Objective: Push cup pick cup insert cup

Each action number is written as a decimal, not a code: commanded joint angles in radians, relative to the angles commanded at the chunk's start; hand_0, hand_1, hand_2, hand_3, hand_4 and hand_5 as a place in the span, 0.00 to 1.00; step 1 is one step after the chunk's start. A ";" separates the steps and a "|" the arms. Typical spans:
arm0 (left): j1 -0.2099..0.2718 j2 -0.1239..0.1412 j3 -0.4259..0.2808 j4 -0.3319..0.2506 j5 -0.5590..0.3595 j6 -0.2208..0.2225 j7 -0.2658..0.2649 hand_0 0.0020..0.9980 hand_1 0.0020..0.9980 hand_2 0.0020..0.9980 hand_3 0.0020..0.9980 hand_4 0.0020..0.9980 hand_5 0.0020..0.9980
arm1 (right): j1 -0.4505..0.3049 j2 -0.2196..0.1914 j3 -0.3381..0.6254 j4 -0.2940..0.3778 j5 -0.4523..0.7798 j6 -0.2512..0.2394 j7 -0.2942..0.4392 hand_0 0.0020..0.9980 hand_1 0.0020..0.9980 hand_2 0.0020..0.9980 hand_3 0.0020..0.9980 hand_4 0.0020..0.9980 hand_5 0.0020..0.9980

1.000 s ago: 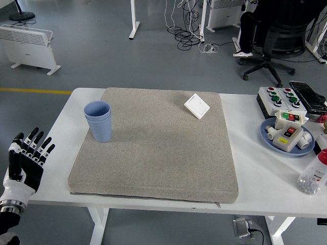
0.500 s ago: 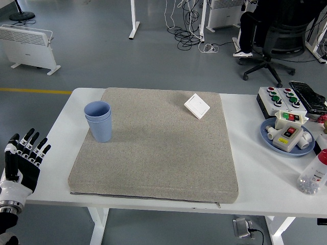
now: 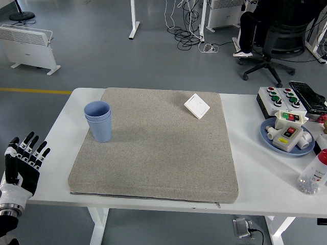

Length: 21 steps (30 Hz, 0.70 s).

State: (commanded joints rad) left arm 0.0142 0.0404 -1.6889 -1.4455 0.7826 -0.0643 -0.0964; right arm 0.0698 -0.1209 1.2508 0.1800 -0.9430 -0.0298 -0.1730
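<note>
Two blue cups [image 3: 98,120] stand nested one inside the other, upright on the left part of a grey mat [image 3: 158,148]. My left hand [image 3: 23,161] hovers at the table's near left corner, well below and left of the cups, fingers spread and holding nothing. The right arm is out of the picture.
A white square switch plate [image 3: 196,105] lies on the mat's far right. Right of the mat are a button box [image 3: 280,98], a blue plate [image 3: 271,141] holding white parts, a dark device [image 3: 308,95] and a clear bottle with a red cap [image 3: 314,175].
My left hand has barely moved. The cups have not moved.
</note>
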 joint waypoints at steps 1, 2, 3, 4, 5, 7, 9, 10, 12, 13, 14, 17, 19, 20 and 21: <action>0.001 0.000 0.003 0.000 0.001 -0.001 -0.001 0.88 0.89 0.96 0.90 0.55 1.00 | 0.000 -0.001 0.002 0.000 -0.005 0.000 -0.001 0.75 0.62 0.64 0.56 0.07 0.47; 0.002 0.001 0.005 0.000 0.001 -0.001 -0.001 0.88 0.89 0.96 0.90 0.55 1.00 | 0.000 -0.001 0.004 0.000 -0.008 0.000 -0.001 0.75 0.62 0.64 0.56 0.07 0.47; 0.003 0.001 0.006 0.001 0.001 -0.001 -0.001 0.88 0.89 0.96 0.90 0.55 1.00 | 0.000 -0.001 0.006 0.000 -0.012 0.000 -0.001 0.75 0.62 0.64 0.56 0.07 0.47; 0.004 0.002 0.007 0.001 0.001 0.000 -0.001 0.88 0.89 0.96 0.90 0.55 1.00 | 0.000 -0.001 0.007 0.000 -0.013 -0.001 -0.001 0.75 0.62 0.64 0.56 0.07 0.47; 0.007 0.001 0.008 0.001 0.002 0.000 -0.001 0.88 0.89 0.96 0.90 0.55 1.00 | -0.002 -0.001 0.012 0.000 -0.018 -0.001 -0.002 0.75 0.62 0.64 0.56 0.07 0.47; 0.008 0.001 0.008 0.001 0.002 0.000 -0.001 0.88 0.89 0.96 0.90 0.55 1.00 | -0.003 -0.001 0.015 0.000 -0.021 -0.001 -0.003 0.75 0.62 0.64 0.56 0.07 0.47; 0.011 0.000 0.010 0.001 0.004 -0.001 -0.002 0.88 0.89 0.96 0.90 0.55 1.00 | -0.005 0.000 0.026 0.000 -0.035 -0.001 -0.006 0.75 0.62 0.64 0.56 0.07 0.47; 0.012 0.000 0.011 0.002 0.004 -0.001 -0.002 0.88 0.89 0.96 0.90 0.55 1.00 | -0.006 0.000 0.030 0.000 -0.041 -0.002 -0.007 0.75 0.62 0.64 0.56 0.07 0.47; 0.014 0.000 0.014 0.002 0.005 -0.001 -0.003 0.88 0.89 0.96 0.90 0.55 1.00 | -0.009 0.000 0.038 0.000 -0.052 -0.002 -0.010 0.75 0.62 0.64 0.56 0.07 0.47; 0.016 0.000 0.015 0.002 0.006 -0.002 -0.004 0.88 0.89 0.96 0.90 0.55 1.00 | -0.011 0.001 0.042 0.000 -0.057 -0.002 -0.011 0.75 0.62 0.64 0.56 0.07 0.47; 0.017 0.000 0.016 0.002 0.007 -0.002 -0.004 0.88 0.89 0.96 0.90 0.55 1.00 | -0.012 0.001 0.043 0.000 -0.058 -0.002 -0.011 0.75 0.62 0.64 0.56 0.07 0.47; 0.020 -0.001 0.019 0.003 0.009 -0.002 -0.004 0.88 0.89 0.96 0.90 0.55 1.00 | -0.015 0.003 0.047 0.000 -0.060 -0.003 -0.012 0.75 0.62 0.64 0.56 0.07 0.47; 0.021 -0.002 0.021 0.005 0.011 -0.002 -0.005 0.88 0.89 0.96 0.90 0.55 1.00 | -0.019 0.005 0.050 0.000 -0.061 -0.003 -0.012 0.75 0.62 0.64 0.56 0.07 0.47; 0.022 -0.003 0.022 0.006 0.012 -0.002 -0.005 0.88 0.89 0.96 0.90 0.55 1.00 | -0.020 0.005 0.052 0.000 -0.062 -0.003 -0.012 0.75 0.62 0.64 0.56 0.07 0.47; 0.023 -0.003 0.023 0.007 0.013 -0.002 -0.005 0.88 0.89 0.96 0.90 0.55 1.00 | -0.022 0.006 0.053 0.000 -0.062 -0.003 -0.012 0.75 0.62 0.64 0.56 0.07 0.47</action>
State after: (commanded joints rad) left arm 0.0368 0.0376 -1.6658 -1.4383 0.7953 -0.0658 -0.1015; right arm 0.0481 -0.1154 1.3038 0.1800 -1.0050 -0.0329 -0.1849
